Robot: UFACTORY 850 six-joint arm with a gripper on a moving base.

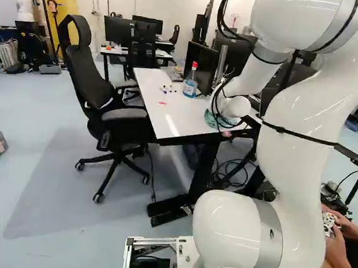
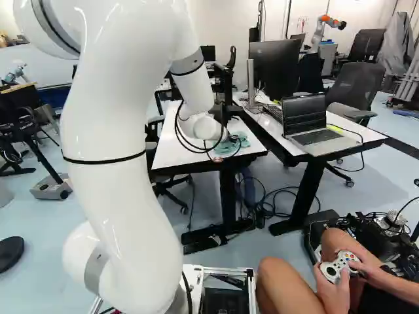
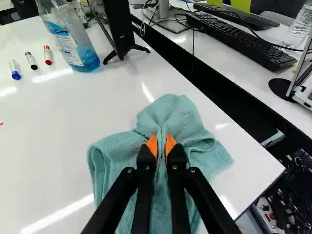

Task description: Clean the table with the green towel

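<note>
Black jaws with orange pads (image 3: pixel 152 145) pinch rumpled green cloth towel (image 3: pixel 173 114) near right corner of white rectangular tabletop (image 1: pixel 174 119); small red marks (image 1: pixel 162 102) lie left, likely wiping direction.

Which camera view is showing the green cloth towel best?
The wrist view: the green cloth towel appears large, its folds clear, pinched by the black two-fingered tool. Both base views show it small, partly hidden by the white arm.

The shiny white bench (image 3: pixel 53 141) has a bunched-up green towel (image 3: pixel 117 151), a blue bottle (image 3: pixel 84 56), little pens (image 3: pixel 31 61), a black screen (image 1: pixel 201 66) and red marks (image 1: pixel 162 102) on it.
</note>
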